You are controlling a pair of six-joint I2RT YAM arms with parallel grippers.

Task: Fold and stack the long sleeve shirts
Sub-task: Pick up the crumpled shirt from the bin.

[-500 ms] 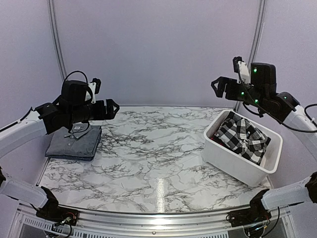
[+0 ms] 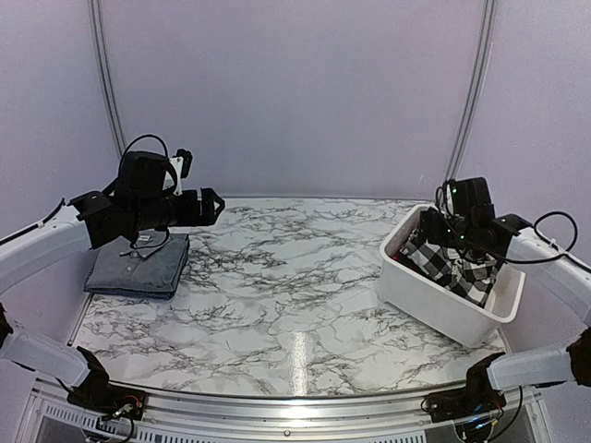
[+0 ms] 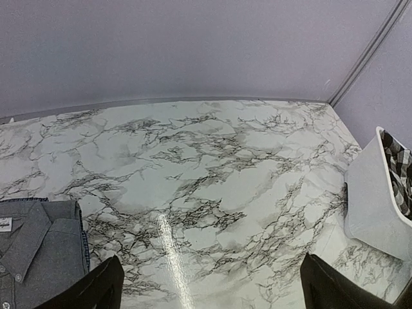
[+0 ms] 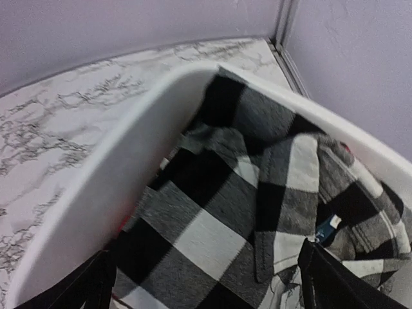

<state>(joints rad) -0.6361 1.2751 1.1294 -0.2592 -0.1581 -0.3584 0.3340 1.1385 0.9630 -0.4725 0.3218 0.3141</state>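
A black-and-white checked flannel shirt (image 2: 462, 261) lies crumpled in a white bin (image 2: 434, 300) at the right; it fills the right wrist view (image 4: 257, 193). My right gripper (image 2: 441, 238) is open, down in the bin just above that shirt (image 4: 206, 283). A sliver of red shows by the bin wall (image 4: 122, 225). A folded plain grey shirt (image 2: 138, 263) lies at the table's left; its collar shows in the left wrist view (image 3: 38, 257). My left gripper (image 2: 211, 205) is open and empty, in the air to the right of the grey shirt (image 3: 209, 290).
The marble table top (image 2: 286, 277) lies between the grey shirt and the bin. The bin's white wall (image 4: 129, 174) is close on the right gripper's left. Pale purple walls stand behind (image 2: 295, 92).
My right gripper has dropped from high above the bin down into it, close over the checked shirt. The left arm has shifted only slightly.
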